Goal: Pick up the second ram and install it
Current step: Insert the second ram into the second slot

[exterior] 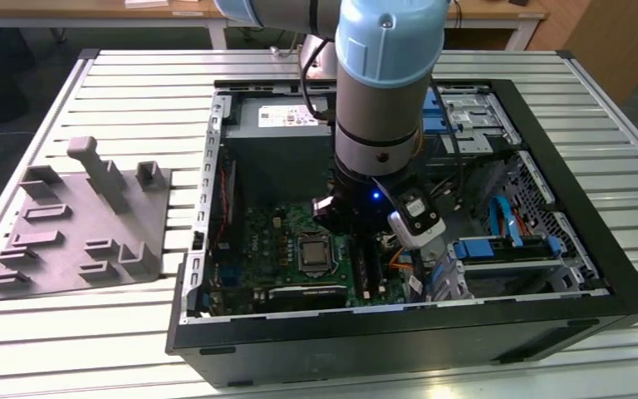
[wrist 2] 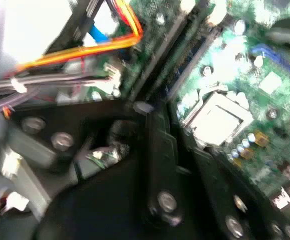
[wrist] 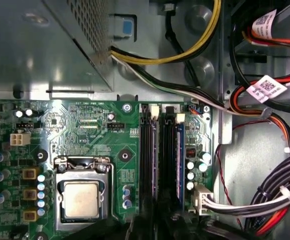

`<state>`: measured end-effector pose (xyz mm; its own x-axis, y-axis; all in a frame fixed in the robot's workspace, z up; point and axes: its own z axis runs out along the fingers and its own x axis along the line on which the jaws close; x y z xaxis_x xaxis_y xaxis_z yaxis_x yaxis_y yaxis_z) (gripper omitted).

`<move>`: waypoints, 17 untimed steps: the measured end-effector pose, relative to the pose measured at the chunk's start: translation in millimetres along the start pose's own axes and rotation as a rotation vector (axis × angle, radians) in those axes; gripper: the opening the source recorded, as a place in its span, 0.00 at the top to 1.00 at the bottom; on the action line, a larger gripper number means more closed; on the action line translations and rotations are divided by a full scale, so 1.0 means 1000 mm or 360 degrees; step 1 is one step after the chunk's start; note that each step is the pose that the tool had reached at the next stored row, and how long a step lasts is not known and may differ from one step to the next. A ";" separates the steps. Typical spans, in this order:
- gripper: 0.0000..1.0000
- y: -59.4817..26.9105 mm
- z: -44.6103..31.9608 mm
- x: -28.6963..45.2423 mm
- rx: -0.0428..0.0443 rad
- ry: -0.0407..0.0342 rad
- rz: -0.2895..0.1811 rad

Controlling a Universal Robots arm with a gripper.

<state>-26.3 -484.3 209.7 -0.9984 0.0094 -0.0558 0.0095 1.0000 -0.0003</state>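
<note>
Second ram (wrist: 180,160) sits edge-on in motherboard (wrist: 99,135) slot; claw (wrist: 152,227) state unclear. Press evenly, straight down.

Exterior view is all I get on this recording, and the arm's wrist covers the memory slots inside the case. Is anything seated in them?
Observer: Yes. In the first wrist view a blue-edged stick stands in the slot at the side of the row nearest the white connector.
Operator: And the slot closest to the processor?
Observer: That black slot looks empty, dark along its whole length.
Operator: Where is the gripper relative to that row?
Observer: The gripper sits over one end of the slots, opposite the end with the white latches. I cannot tell whether it holds anything.
</note>
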 end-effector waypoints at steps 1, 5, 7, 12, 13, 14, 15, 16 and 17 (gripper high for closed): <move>0.79 -0.0001 -0.0002 0.0000 0.0001 0.0000 0.0000; 0.73 -0.0002 -0.0004 0.0000 0.0002 0.0000 0.0000; 0.73 -0.0002 -0.0009 0.0000 0.0002 0.0001 0.0000; 0.73 -0.0002 -0.0130 -0.0006 0.0002 0.0000 0.0000; 0.73 -0.0002 -0.0165 -0.0008 0.0002 0.0001 0.0000; 0.73 -0.0002 -0.0200 -0.0010 0.0001 0.0000 0.0000; 0.73 -0.0002 -0.0236 -0.0012 0.0002 0.0000 0.0000; 0.73 -0.0001 -0.0272 -0.0014 0.0002 0.0000 0.0000; 0.73 -0.0001 -0.0303 -0.0016 0.0002 0.0001 0.0000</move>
<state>-26.4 -484.4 240.1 -0.9984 0.0094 -0.0555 0.0095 1.0000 -0.0013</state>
